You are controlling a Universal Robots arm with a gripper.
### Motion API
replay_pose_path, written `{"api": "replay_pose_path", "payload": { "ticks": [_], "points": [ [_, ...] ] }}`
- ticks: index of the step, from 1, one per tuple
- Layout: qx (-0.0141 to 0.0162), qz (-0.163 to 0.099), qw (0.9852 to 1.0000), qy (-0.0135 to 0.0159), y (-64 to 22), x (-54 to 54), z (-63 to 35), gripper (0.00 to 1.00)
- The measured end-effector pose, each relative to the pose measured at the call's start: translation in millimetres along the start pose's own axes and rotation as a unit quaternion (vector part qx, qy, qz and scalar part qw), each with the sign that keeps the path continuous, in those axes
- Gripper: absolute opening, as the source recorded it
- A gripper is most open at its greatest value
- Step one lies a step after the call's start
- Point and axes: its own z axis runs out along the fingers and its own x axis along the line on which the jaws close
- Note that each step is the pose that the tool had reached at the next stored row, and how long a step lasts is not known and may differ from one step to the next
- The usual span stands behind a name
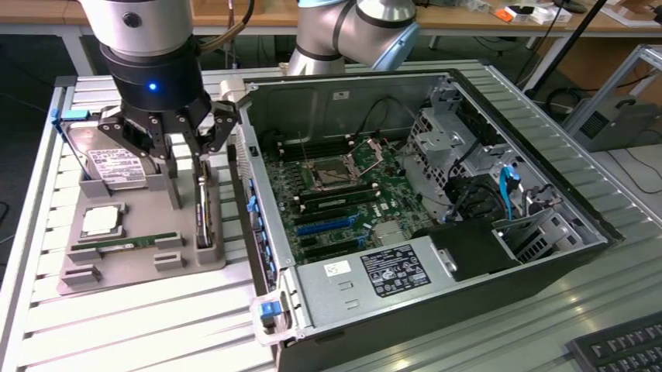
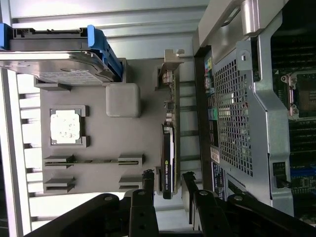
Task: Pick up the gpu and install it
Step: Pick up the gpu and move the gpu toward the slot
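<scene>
Hovering, fingers [image 2: 148,183] apart astride gpu [image 2: 168,163]; off-centre pinch could tip it or clip case [image 2: 247,123] at 3 o'clock.

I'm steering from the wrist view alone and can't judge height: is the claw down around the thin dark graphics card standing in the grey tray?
Observer: No. The open claw is still above the thin dark graphics card, which stands on edge in the grey plastic tray.
Operator: Are the case's card slots free?
Observer: The blue expansion slots on the green motherboard look empty.
</scene>
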Motion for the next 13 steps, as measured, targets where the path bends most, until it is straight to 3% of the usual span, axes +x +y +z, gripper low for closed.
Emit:
{"api": "replay_pose_path", "payload": {
  "ticks": [13],
  "points": [
    [0.0001, 0.000, 1.0000, 0.0000, -1.1, 0.0, 2.6, 0.36]
  ]
}}
